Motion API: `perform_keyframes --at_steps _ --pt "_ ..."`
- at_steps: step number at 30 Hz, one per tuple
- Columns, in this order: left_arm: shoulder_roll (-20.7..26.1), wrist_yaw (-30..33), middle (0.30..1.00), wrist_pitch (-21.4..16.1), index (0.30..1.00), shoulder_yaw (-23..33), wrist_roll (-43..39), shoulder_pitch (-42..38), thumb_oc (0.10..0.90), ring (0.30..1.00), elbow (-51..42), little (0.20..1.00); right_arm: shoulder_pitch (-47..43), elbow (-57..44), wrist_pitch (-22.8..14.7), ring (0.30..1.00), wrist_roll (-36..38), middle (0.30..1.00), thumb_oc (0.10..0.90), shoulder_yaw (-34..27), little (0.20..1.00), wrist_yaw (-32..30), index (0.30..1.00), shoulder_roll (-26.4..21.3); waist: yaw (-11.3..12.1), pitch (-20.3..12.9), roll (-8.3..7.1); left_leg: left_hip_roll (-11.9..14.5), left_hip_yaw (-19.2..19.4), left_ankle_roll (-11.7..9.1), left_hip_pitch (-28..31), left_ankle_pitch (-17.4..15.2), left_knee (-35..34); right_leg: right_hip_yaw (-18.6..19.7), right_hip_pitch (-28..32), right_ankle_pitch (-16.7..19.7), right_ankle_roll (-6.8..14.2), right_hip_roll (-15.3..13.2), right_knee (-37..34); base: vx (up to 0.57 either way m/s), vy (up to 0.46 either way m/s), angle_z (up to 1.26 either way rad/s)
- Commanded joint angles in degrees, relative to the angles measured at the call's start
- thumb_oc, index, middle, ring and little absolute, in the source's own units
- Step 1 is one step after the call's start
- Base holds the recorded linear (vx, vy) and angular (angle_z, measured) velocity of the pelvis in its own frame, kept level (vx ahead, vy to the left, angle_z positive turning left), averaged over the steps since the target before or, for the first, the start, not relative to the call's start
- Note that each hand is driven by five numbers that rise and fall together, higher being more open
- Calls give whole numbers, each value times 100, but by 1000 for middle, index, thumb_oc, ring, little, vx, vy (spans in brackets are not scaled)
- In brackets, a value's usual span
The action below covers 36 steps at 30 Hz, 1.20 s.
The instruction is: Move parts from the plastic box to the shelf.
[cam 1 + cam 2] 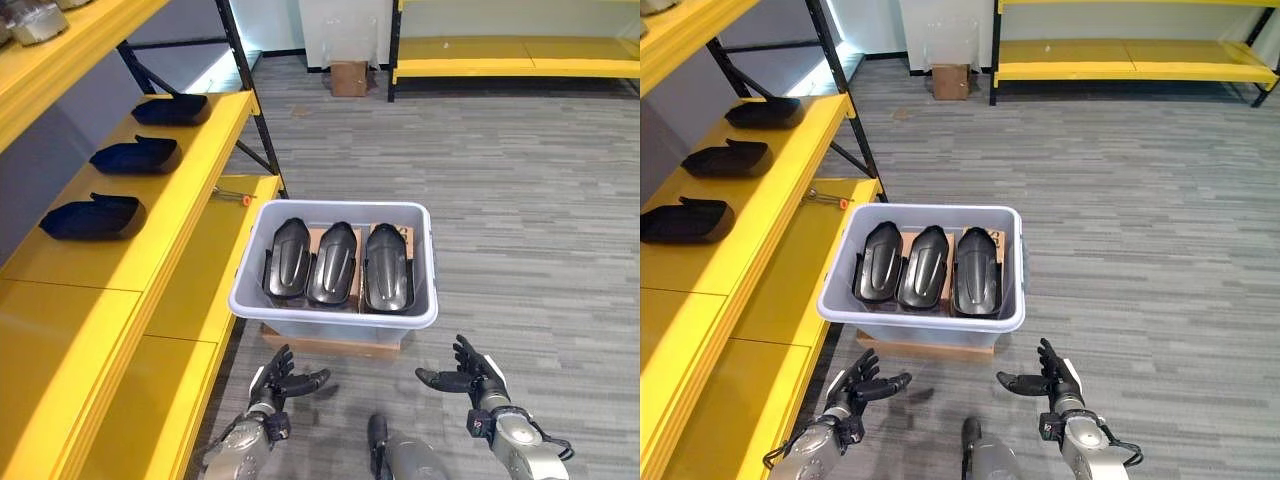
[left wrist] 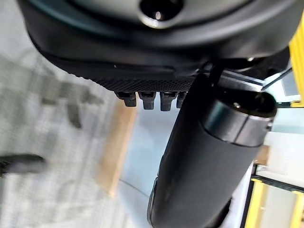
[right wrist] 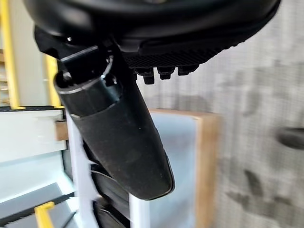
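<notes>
From my station, the three black parts (image 1: 335, 264) lie side by side in the grey plastic box (image 1: 262, 301), their long axes running from near to far. Both hands hover on the near side of the box, the left hand (image 1: 281, 380) and the right hand (image 1: 468, 376), fingers spread and holding nothing. The parts lie beyond the fingers, and the left hand is nearer to the yellow shelf (image 1: 180, 200), where three parts (image 1: 92, 217) already rest. The near wall of the box leaves the parts' near ends in view.

Both hands raised, empty.
Left hand (image 1: 282, 381) and right hand (image 1: 467, 374) hover apart, fingers spread and relaxed, thumbs turned inward.
</notes>
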Motion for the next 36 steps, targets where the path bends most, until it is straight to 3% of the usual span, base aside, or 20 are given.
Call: perform_keyframes --at_steps 1,2,3,5,6,7,8,9,10,11,12,13,15,16,25,33,36 --pt "308 13 1000 -387 1000 158 -251 -86 900 1000 -468 1000 217 -455 -358 1000 71 1000 900 -21 1000 -44 1000 -47 40 -140 -265 -222 276 241 -121 1853 394 328 101 -126 379 -193 -439 234 -260 -21" --pt "306 25 1000 -371 1000 158 -270 -47 900 1000 -503 1000 239 -469 -347 1000 85 1000 900 -33 1000 -91 1000 -67 145 -27 -376 -250 340 369 -518 1669 872 431 309 -201 295 -194 -497 243 -207 -8" --pt "297 47 1000 -353 1000 151 -262 -36 900 1000 -496 1000 236 -477 -340 1000 82 1000 900 -41 1000 -120 1000 -71 225 24 -411 -360 406 424 -808 1381 854 474 452 -235 312 -217 -541 236 -128 -3" --pt "292 56 1000 -343 1000 150 -263 -12 900 1000 -503 1000 233 -466 -337 1000 94 1000 900 -46 1000 -142 1000 -67 275 30 -440 -468 465 469 -1064 1219 706 505 550 -238 347 -245 -600 162 -8 -23" --pt "293 79 1000 -344 1000 169 -293 34 900 1000 -552 1000 225 -491 -336 1000 85 1000 900 -30 1000 -146 1000 -67 369 32 -474 -495 505 538 -1429 951 76 541 671 -304 428 -282 -643 216 35 -18" --pt "296 68 1000 -338 1000 172 -290 56 900 1000 -577 1000 251 -503 -343 1000 69 1000 900 -43 1000 -146 1000 -58 359 6 -501 -240 615 516 -1464 975 -342 514 718 -358 470 -327 -637 221 35 -7" --pt "297 68 1000 -337 1000 171 -290 61 900 1000 -579 1000 255 -504 -342 1000 68 1000 900 -42 1000 -146 1000 -58 367 18 -506 -243 626 515 -1432 973 -359 523 736 -367 471 -330 -634 254 102 -8" --pt "311 55 1000 -352 1000 139 -251 90 900 1000 -562 1000 319 -557 -355 1000 -37 1000 900 -26 1000 -150 1000 -60 425 27 -517 42 633 456 -1361 1099 -1437 548 853 -486 537 -365 -587 259 135 -13" --pt "306 73 1000 -356 1000 148 -246 110 900 1000 -563 1000 316 -558 -356 1000 -112 1000 900 3 1000 -165 1000 -75 484 39 -485 79 433 397 -1344 1215 -1888 606 951 -559 578 -349 -571 254 134 -11" --pt "306 73 1000 -356 1000 148 -246 109 900 1000 -563 1000 315 -558 -356 1000 -113 1000 900 3 1000 -165 1000 -75 482 32 -486 76 433 397 -1344 1233 -1910 604 944 -551 577 -350 -576 164 100 -12" --pt "297 70 1000 -357 1000 156 -254 124 900 1000 -562 1000 307 -527 -345 1000 -118 1000 900 2 1000 -163 1000 -66 499 -1 -429 180 328 320 -1339 1405 -2275 656 1006 -604 608 -326 -578 261 181 -36" --pt "293 69 1000 -341 1000 139 -215 98 900 1000 -505 1000 335 -471 -325 1000 -83 1000 900 -18 1000 -161 1000 -43 470 -39 -335 384 582 149 -1301 1821 -2813 631 1188 -688 661 -349 -575 334 263 -33" --pt "280 85 1000 -368 1000 127 -247 150 900 1000 -471 1000 435 -490 -286 1000 -111 1000 900 18 1000 -107 1000 50 477 -129 -265 318 503 199 -1026 1647 -3068 691 1267 -765 760 -409 -536 261 243 -37" --pt "288 71 1000 -379 1000 103 -244 131 900 1000 -475 1000 422 -460 -292 1000 -112 1000 900 17 1000 -95 1000 68 459 -175 -238 258 560 143 -966 1715 -3222 663 1290 -737 811 -461 -540 200 203 -42" --pt "490 100 1000 -371 1000 11 -217 -87 900 1000 -647 1000 398 -563 -248 1000 -113 1000 900 -53 1000 -71 1000 249 382 -436 -329 -132 1069 427 -810 1097 -2827 745 1383 -465 1192 -1035 -704 147 175 -5" --pt "540 124 1000 -347 1000 54 -199 -96 900 1000 -670 1000 358 -582 -203 1000 -192 1000 900 -60 1000 -73 1000 309 371 -432 -390 -282 1270 589 -759 850 -2730 849 1233 -205 1379 -1241 -586 65 101 -19" --pt "601 117 1000 -347 1000 65 -164 -82 900 1000 -733 1000 336 -672 -217 1000 -252 1000 900 -57 1000 -58 1000 303 395 -440 -389 -428 1348 705 -704 753 -2787 809 1129 105 1512 -1413 -480 69 134 -9"
